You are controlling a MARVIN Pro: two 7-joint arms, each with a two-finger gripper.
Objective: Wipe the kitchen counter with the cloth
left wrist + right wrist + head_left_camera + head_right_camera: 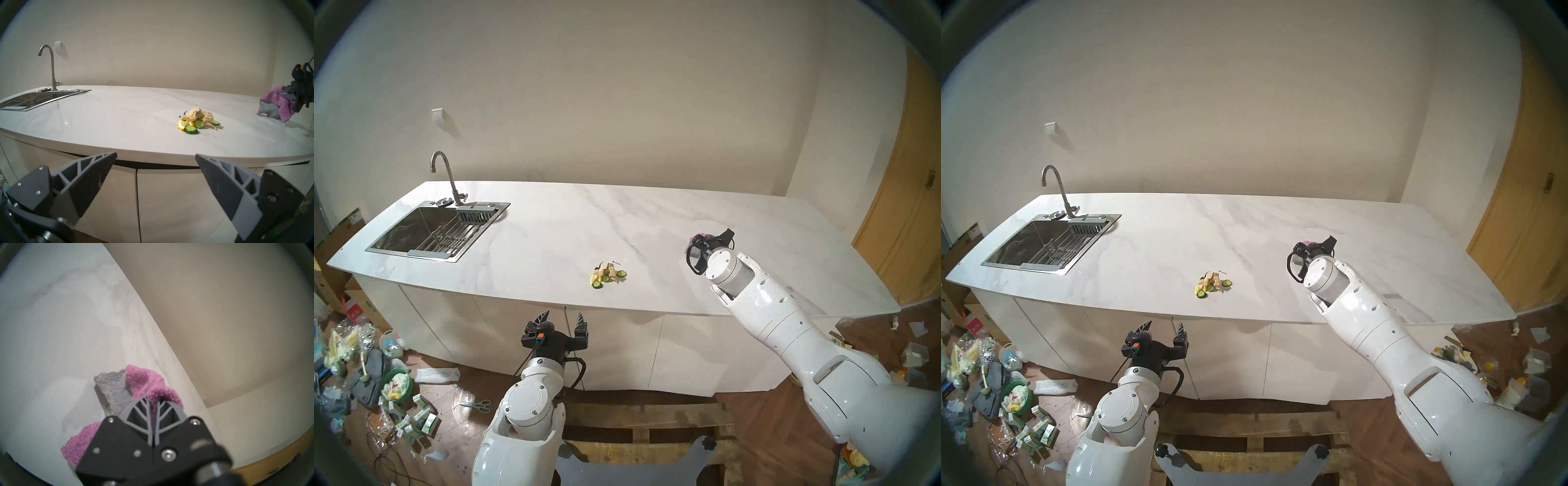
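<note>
Right claw (153,400) pinched tight on the cloth (144,380), fingers pressed together with purple pile bulging between the tips. Cloth purple on one face, grey on the other (grey side (270,108) turned toward the sink end), hanging bunched from the claw with its lowest fold at the counter (551,237); actual contact hard to judge from the left wrist view. Held over the right part of the slab, toward the back, a sliver of purple (700,236) peeking out past the black claw body in the head views. Right arm (765,305) stretched across the front edge from the lower right.

Well left of the cloth and nearer the front edge, a small heap of scraps (607,271): crumpled beige stuff (200,114), cucumber slices (191,129), a lemon piece (181,124).

Left claw (561,317) spread wide, empty, hovering off the counter in front of the white cabinet doors (169,195), fingers (95,176) pointing up toward the slab edge.

At the far left end, steel sink (415,234) set into the counter, rack inside (453,236), curved faucet (444,173) behind it. Plain beige wall behind, wooden door (911,203) on the right, clutter on the floor at left (382,373).
</note>
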